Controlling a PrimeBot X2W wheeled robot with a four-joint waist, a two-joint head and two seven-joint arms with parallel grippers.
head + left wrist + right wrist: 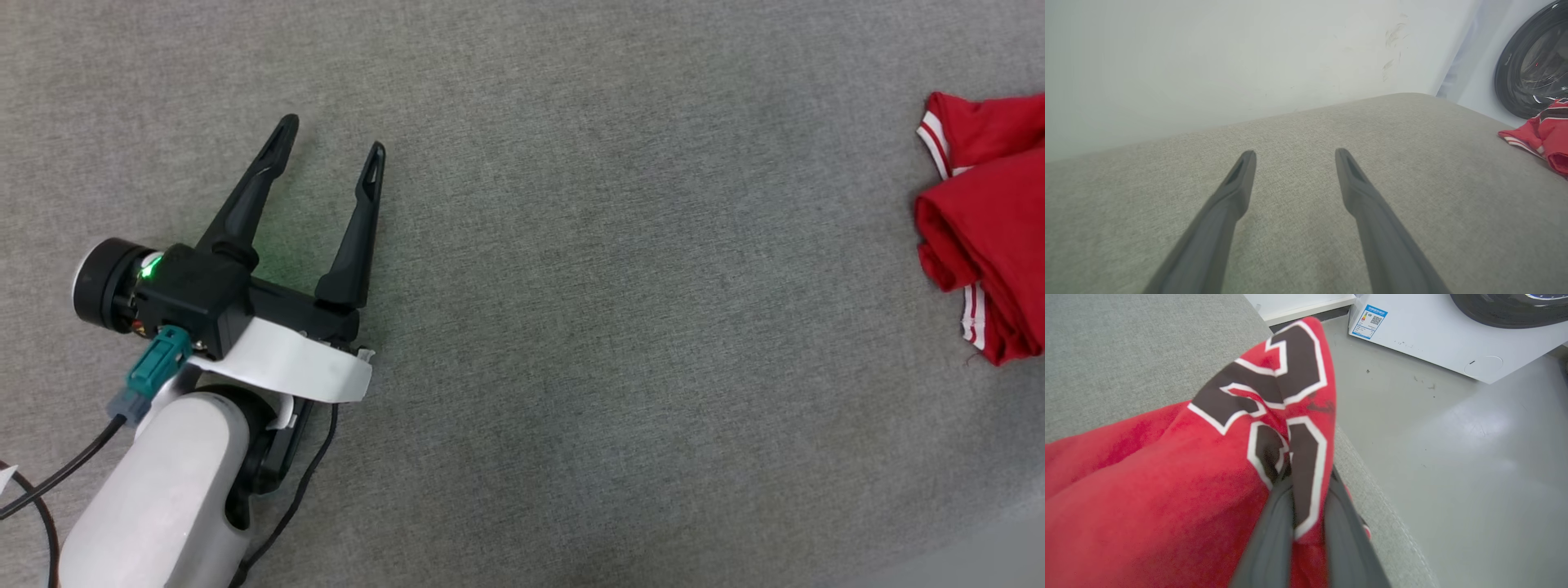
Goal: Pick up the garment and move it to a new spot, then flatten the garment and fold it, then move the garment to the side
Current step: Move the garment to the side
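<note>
Currently pick-and-move: right gripper [1306, 498] pinches a fold of the garment [1167, 477]; left gripper [331, 137] idles, jaws wide. Next: open the right jaws, release the fold.

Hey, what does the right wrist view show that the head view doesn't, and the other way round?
Right wrist view: the right gripper, jaws shut on the garment by its black white-outlined lettering, plus a smooth floor and a white appliance with a label.
Head view: the left gripper, jaws open and empty, over the surface.
Both: the red garment on the grey fabric surface.
</note>
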